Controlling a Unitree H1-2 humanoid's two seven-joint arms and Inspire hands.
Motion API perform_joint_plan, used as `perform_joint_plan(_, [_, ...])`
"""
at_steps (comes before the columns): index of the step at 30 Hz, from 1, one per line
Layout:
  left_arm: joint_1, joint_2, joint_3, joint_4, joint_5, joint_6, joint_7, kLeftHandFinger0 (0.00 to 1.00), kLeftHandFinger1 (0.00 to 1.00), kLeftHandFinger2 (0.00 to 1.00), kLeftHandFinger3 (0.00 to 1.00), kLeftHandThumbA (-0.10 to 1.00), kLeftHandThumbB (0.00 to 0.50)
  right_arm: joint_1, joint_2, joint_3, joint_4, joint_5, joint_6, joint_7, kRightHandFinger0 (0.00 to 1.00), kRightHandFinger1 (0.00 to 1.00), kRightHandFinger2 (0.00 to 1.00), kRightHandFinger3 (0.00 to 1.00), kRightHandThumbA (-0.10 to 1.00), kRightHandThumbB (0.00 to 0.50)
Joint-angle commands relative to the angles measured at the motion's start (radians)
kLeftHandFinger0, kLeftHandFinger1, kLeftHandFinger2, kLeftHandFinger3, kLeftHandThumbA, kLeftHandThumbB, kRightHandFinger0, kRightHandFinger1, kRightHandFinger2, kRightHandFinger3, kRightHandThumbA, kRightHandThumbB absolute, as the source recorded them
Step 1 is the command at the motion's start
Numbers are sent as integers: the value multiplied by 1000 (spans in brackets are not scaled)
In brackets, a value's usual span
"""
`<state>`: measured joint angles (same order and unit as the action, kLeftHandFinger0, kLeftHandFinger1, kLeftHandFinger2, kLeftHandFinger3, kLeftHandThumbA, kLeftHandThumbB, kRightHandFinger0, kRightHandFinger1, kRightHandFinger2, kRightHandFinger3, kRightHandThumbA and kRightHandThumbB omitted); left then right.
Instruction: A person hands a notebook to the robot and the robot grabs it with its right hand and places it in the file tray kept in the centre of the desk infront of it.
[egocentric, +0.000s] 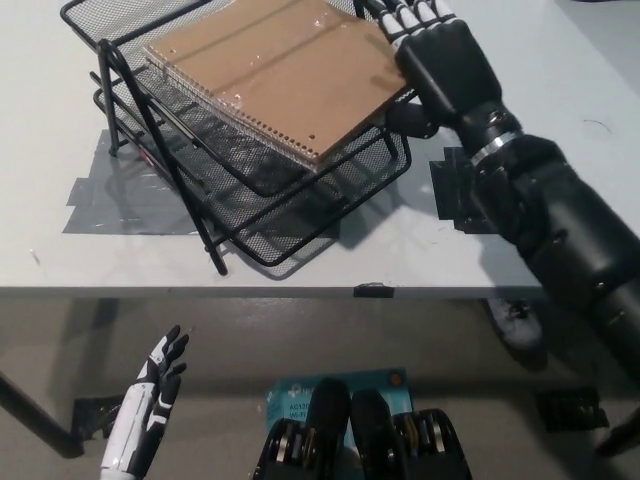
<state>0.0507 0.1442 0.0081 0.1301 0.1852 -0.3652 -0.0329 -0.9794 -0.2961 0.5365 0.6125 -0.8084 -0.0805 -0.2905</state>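
Lying in the top tier of the file tray, the notebook has its near corner jutting past the rim.

Grey tape patches sit on the white counter under the tray, darker ones beneath the black arm. The right hand lies at the notebook's right edge, back up, fingers reaching away; whether it grips cannot be told. The white left hand rests low at lower left, fingers spread, below the counter edge.
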Motion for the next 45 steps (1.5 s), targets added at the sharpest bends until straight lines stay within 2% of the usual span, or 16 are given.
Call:
perform_joint_plan(1, [-63, 28, -3, -65, -20, 14, -19, 949, 1000, 1000, 1000, 1000, 311, -732, -558, 104, -714, 1008, 551, 1441, 1000, 1000, 1000, 1000, 543, 500])
perform_joint_plan(5, [-67, 29, -2, -67, -25, 24, -21, 951, 1000, 1000, 1000, 1000, 316, -721, -575, 99, -739, 1048, 551, 1434, 1000, 1000, 1000, 1000, 540, 500])
perform_joint_plan(6, [-67, 28, -2, -68, -27, 26, -23, 947, 1000, 1000, 1000, 1000, 315, -719, -579, 103, -743, 1065, 551, 1436, 1000, 1000, 1000, 1000, 471, 500])
perform_joint_plan(9, [-70, 30, -2, -71, -33, 28, -26, 937, 1000, 1000, 1000, 1000, 314, -722, -589, 113, -761, 1051, 551, 1455, 1000, 1000, 1000, 1000, 496, 500])
perform_joint_plan(12, [-74, 31, -4, -68, -32, 27, -27, 939, 1000, 1000, 1000, 1000, 314, -709, -606, 106, -787, 1059, 551, 1436, 1000, 1000, 1000, 1000, 448, 500])
perform_joint_plan(21, [-88, 35, -4, -64, -39, 28, -31, 954, 1000, 1000, 1000, 1000, 308, -673, -698, 101, -857, 1098, 551, 1394, 1000, 1000, 1000, 1000, 561, 500])
perform_joint_plan(24, [-85, 36, -1, -60, -41, 24, -28, 959, 1000, 1000, 1000, 1000, 303, -665, -736, 94, -866, 1150, 551, 1376, 1000, 1000, 1000, 1000, 494, 500])
perform_joint_plan(30, [-73, 31, -3, -54, -36, 23, -23, 957, 1000, 1000, 1000, 1000, 299, -710, -787, 103, -867, 1173, 551, 1396, 1000, 1000, 1000, 1000, 541, 500])
perform_joint_plan(32, [-72, 30, 2, -55, -44, 35, -23, 959, 1000, 1000, 1000, 1000, 307, -744, -815, 124, -835, 1259, 551, 1374, 1000, 1000, 1000, 1000, 536, 500])
perform_joint_plan(33, [-71, 30, 3, -54, -46, 33, -22, 960, 1000, 1000, 1000, 1000, 303, -749, -816, 122, -831, 1262, 551, 1377, 1000, 1000, 1000, 1000, 638, 500])
perform_joint_plan(34, [-69, 28, 3, -52, -44, 29, -19, 959, 1000, 1000, 1000, 1000, 303, -760, -821, 108, -828, 1263, 551, 1378, 1000, 1000, 1000, 1000, 940, 500])
perform_joint_plan(35, [-69, 28, 3, -50, -42, 28, -18, 958, 1000, 1000, 1000, 1000, 303, -765, -826, 100, -828, 1264, 551, 1376, 1000, 1000, 1000, 1000, 984, 500])
perform_joint_plan(36, [-65, 26, 1, -52, -41, 29, -18, 958, 1000, 1000, 1000, 1000, 304, -764, -835, 94, -826, 1296, 551, 1349, 1000, 1000, 1000, 1000, 1000, 500])
perform_joint_plan(37, [-63, 25, 0, -51, -36, 28, -16, 956, 1000, 1000, 1000, 1000, 298, -746, -842, 76, -828, 1357, 551, 1287, 1000, 1000, 1000, 1000, 1000, 455])
perform_joint_plan(40, [-60, 29, -1, -46, -34, 17, -16, 958, 1000, 1000, 1000, 1000, 284, -726, -869, 93, -858, 1473, 551, 1140, 1000, 1000, 1000, 1000, 1000, 477])
perform_joint_plan(45, [-50, 26, -3, -45, -33, 13, -15, 952, 1000, 1000, 1000, 1000, 280, -715, -902, 126, -878, 1568, 551, 1085, 1000, 1000, 1000, 1000, 1000, 475])
